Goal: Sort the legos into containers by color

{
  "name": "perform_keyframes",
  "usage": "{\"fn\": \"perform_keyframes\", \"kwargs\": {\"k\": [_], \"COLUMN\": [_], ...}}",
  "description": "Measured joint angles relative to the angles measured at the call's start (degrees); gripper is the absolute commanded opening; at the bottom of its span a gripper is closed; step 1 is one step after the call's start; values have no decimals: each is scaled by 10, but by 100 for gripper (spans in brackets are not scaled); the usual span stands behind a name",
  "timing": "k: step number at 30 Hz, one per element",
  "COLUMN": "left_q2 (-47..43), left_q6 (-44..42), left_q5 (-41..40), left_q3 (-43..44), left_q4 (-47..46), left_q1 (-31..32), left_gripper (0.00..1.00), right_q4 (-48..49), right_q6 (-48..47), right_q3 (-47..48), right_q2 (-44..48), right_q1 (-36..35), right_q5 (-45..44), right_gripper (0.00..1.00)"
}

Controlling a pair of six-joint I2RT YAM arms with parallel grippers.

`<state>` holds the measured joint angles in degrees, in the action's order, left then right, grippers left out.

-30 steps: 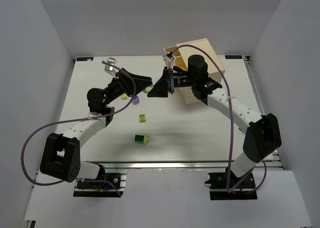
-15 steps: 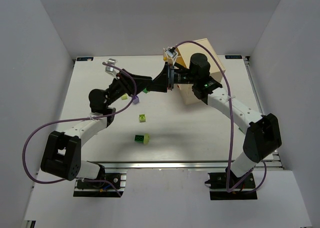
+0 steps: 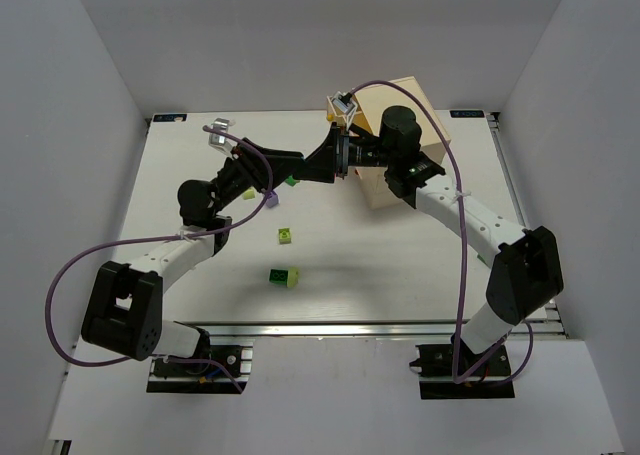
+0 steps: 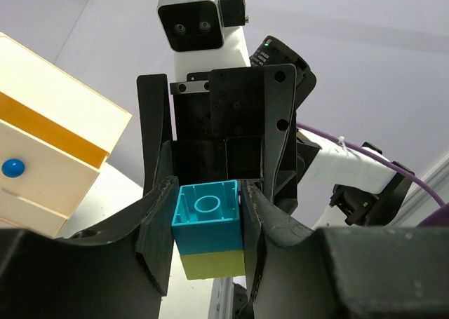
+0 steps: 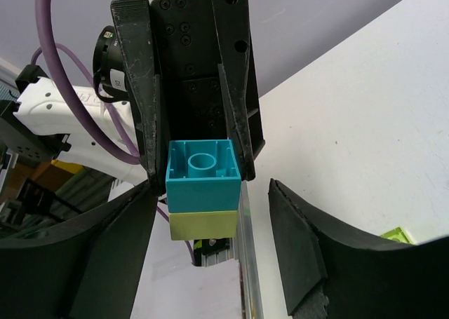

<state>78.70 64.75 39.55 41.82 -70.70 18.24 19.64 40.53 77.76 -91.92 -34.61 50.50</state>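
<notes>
Above the table (image 3: 400, 265) beside the chest (image 3: 415, 105), the left gripper (image 4: 207, 193) is pinching a blue brick (image 4: 207, 217) stuck on a yellow-green brick (image 4: 212, 265), offering it to the right gripper (image 5: 214, 193), which is standing open around it, probably to split the colours.

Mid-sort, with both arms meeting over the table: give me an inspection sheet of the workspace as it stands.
Surface: white table, loose legos on its left half.
Job's things: blue-on-yellow-green lego stack between the two tools; green pair, yellow-green lego and purple lego lying loose; cream chest at the far right.
Clutter: nothing seen.
Grippers: left tool clamped on the stack; right tool open, its jaws on either side of the stack, with a gap on one side.
Cables: left arm's purple cable and right arm's purple cable hang in loops.
Surroundings: plain white walls.
</notes>
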Motion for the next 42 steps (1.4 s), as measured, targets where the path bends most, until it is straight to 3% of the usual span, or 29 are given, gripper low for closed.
{"fn": "perform_keyframes", "kwargs": {"k": [20, 33, 42], "left_q2": [0, 0, 0], "left_q6": [-29, -43, -45], "left_q5": [-4, -8, -11], "left_q3": [15, 18, 18], "left_q4": [26, 42, 41], "left_q1": [0, 0, 1], "left_gripper": [0, 0, 0], "right_q4": [-1, -1, 16], "right_q6": [0, 0, 14], "right_q3": [-9, -17, -20], "right_q2": [0, 1, 2], "right_q1": [1, 3, 5], "right_q5": [-7, -9, 5], "right_gripper": [66, 59, 26]}}
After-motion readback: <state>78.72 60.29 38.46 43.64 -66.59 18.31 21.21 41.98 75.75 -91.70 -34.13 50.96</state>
